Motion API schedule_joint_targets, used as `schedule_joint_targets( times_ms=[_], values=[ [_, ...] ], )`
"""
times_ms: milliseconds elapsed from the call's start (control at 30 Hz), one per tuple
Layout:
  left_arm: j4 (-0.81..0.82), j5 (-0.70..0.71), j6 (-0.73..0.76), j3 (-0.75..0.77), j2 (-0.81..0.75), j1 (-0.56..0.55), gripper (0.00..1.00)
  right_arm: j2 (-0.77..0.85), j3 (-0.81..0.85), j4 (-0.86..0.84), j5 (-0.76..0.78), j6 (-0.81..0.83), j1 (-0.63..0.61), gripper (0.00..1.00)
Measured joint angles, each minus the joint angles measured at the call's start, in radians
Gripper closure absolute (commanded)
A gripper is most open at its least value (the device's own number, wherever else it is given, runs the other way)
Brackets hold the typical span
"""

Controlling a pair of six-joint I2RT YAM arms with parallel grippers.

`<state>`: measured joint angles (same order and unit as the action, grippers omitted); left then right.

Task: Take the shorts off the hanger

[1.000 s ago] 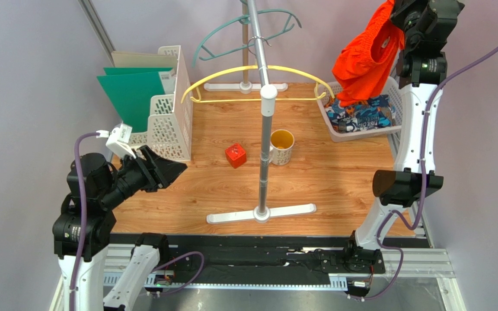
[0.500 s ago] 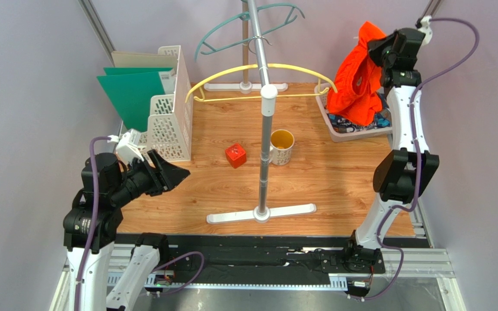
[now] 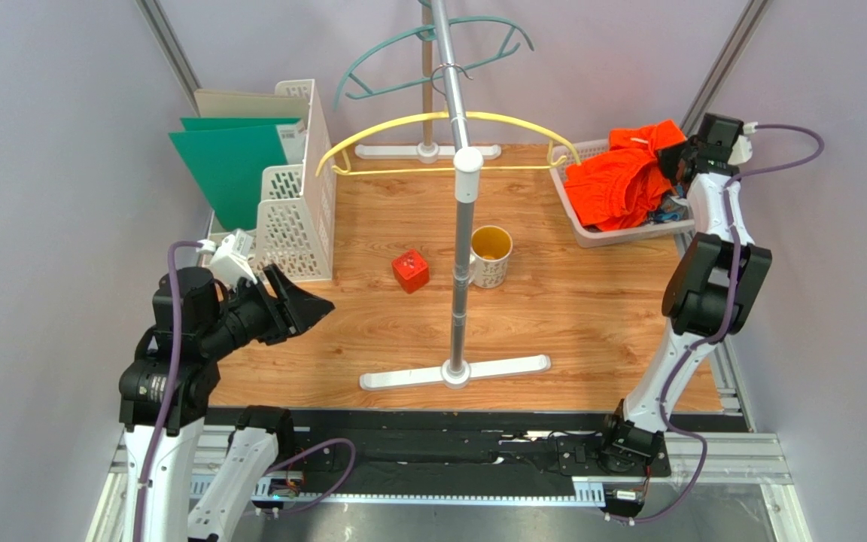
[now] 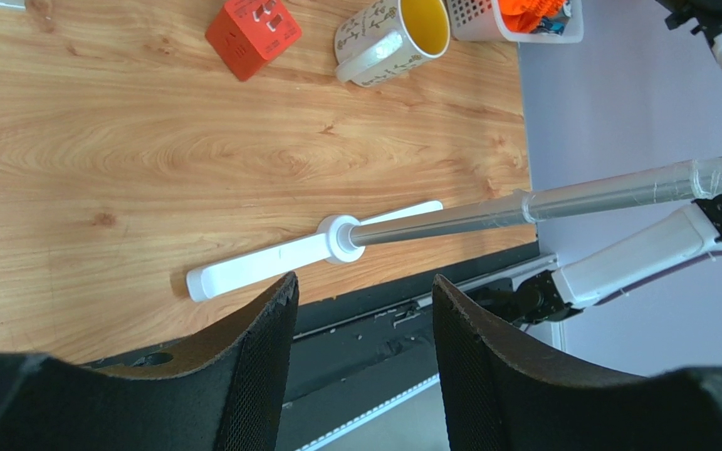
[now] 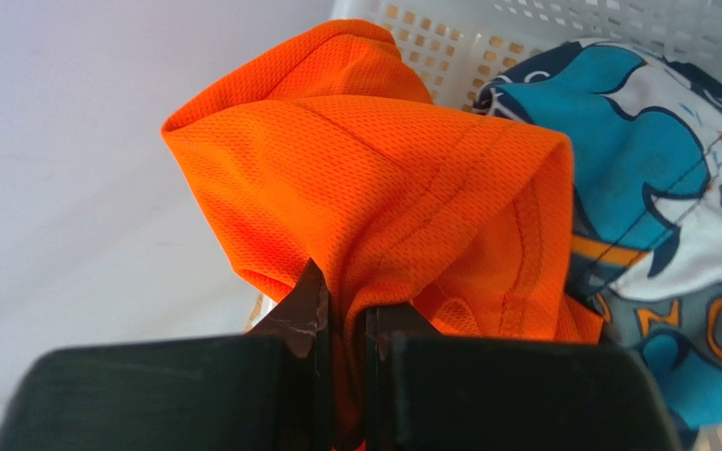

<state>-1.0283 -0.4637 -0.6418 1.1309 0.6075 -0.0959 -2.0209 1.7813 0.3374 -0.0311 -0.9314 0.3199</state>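
Observation:
The bright orange shorts (image 3: 621,175) lie bunched in the white basket (image 3: 576,221) at the back right, on top of the printed blue shorts (image 5: 675,235). My right gripper (image 3: 676,162) is down at the basket, shut on a fold of the orange shorts (image 5: 402,197). The yellow hanger (image 3: 449,124) hangs bare on the silver rack pole (image 3: 463,226); a teal hanger (image 3: 427,51) hangs bare behind it. My left gripper (image 3: 302,303) hovers open and empty over the table's near left, with its fingers (image 4: 252,357) partway apart.
A yellow-lined mug (image 3: 490,255) and a red cube (image 3: 410,271) stand near the pole. The rack's white foot (image 3: 455,372) crosses the near table. A white file holder (image 3: 291,192) with green folders (image 3: 229,164) stands at the left.
My right arm has swung down from high above the basket, lowering the orange shorts into it. The left arm drifted slightly down.

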Motion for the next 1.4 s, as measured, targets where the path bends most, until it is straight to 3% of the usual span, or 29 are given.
schedule_joint_targets(
  times_ms=[167,300,367,400,467,567,700,800,900,1000,1033,1100,1133,1333,1400],
  values=[
    [0.013,-0.026,0.0,-0.037,0.001,0.0,0.41,-0.118,0.015,0.01,-0.056,-0.055,0.0,1.0],
    [0.058,-0.062,-0.006,-0.125,-0.013,0.0,0.41,-0.128,-0.003,0.04,-0.056,-0.066,-0.003,0.9],
    [0.082,-0.083,-0.011,-0.185,-0.024,0.0,0.41,-0.126,0.002,0.055,-0.054,-0.055,-0.003,0.9],
    [0.089,-0.09,-0.014,-0.204,-0.028,0.0,0.41,-0.124,0.002,0.06,-0.053,-0.048,-0.003,0.9],
    [0.103,-0.102,-0.019,-0.228,-0.035,0.0,0.41,-0.119,0.002,0.077,-0.05,-0.038,-0.003,1.0],
    [0.121,-0.114,-0.026,-0.248,-0.052,0.0,0.41,-0.08,-0.031,0.095,-0.053,-0.045,-0.002,1.0],
    [0.143,-0.121,-0.034,-0.261,-0.093,0.0,0.41,0.077,-0.22,0.073,-0.055,-0.125,-0.002,1.0],
    [0.151,-0.123,-0.038,-0.261,-0.12,0.0,0.41,0.114,-0.251,0.074,-0.052,-0.174,-0.002,0.96],
    [0.152,-0.127,-0.045,-0.261,-0.126,0.0,0.41,0.104,-0.251,0.066,-0.04,-0.196,-0.002,0.86],
    [0.164,-0.138,-0.063,-0.273,-0.127,0.0,0.41,0.059,-0.201,0.098,-0.035,-0.164,-0.002,0.71],
    [0.167,-0.141,-0.069,-0.277,-0.127,0.0,0.41,0.039,-0.17,0.107,-0.031,-0.141,-0.002,0.59],
    [0.172,-0.146,-0.077,-0.284,-0.13,0.0,0.41,0.029,-0.157,0.113,-0.029,-0.109,-0.002,0.5],
    [0.177,-0.149,-0.082,-0.288,-0.134,0.0,0.41,0.031,-0.157,0.12,-0.03,-0.092,-0.002,0.39],
    [0.204,-0.179,-0.093,-0.303,-0.139,0.0,0.4,0.048,-0.09,0.27,-0.036,0.075,0.001,0.05],
    [0.215,-0.191,-0.093,-0.313,-0.138,0.0,0.4,0.076,-0.058,0.327,-0.019,0.136,-0.002,0.02]
  ],
)
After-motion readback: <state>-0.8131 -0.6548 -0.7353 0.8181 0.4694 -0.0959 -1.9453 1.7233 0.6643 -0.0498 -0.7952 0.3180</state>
